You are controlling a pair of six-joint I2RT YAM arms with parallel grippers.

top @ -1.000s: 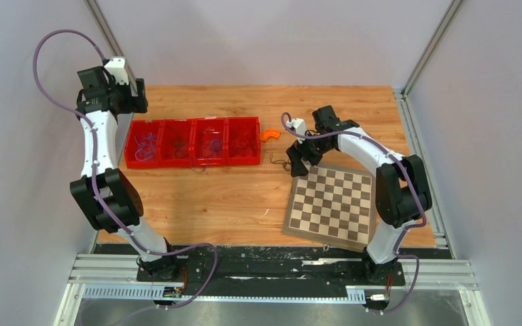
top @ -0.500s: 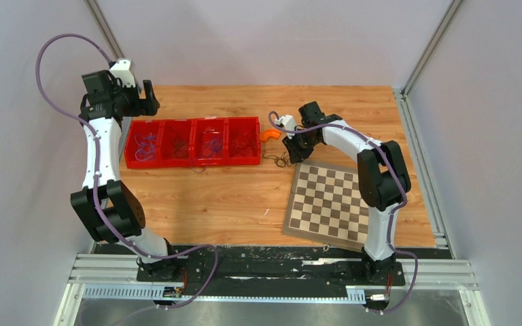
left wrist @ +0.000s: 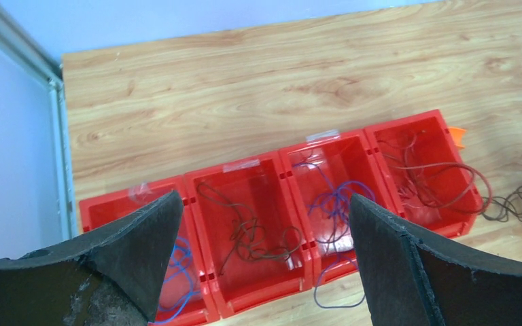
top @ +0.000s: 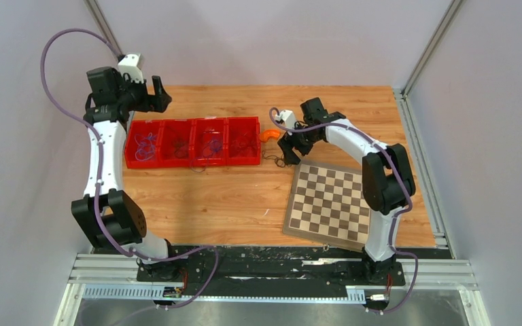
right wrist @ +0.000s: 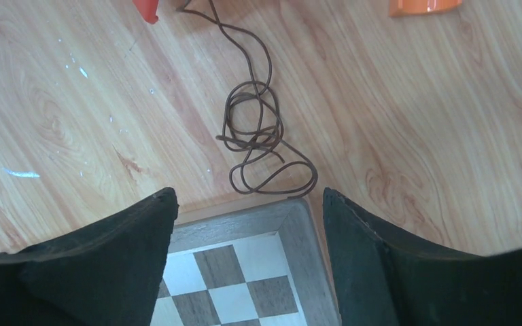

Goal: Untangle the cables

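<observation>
1. The top external camera looks down from above and behind the arm bases (top: 153, 261), taking in the whole wooden table (top: 245, 197), the red bins (top: 192, 142) and the chessboard (top: 331, 202).
2. The left wrist camera looks down between its fingers (left wrist: 129, 251) from high over the bins.
3. The right wrist camera hangs close over the chessboard's corner and a brown cable coil (right wrist: 258, 136); the left wrist view catches that coil at its right edge.
</observation>
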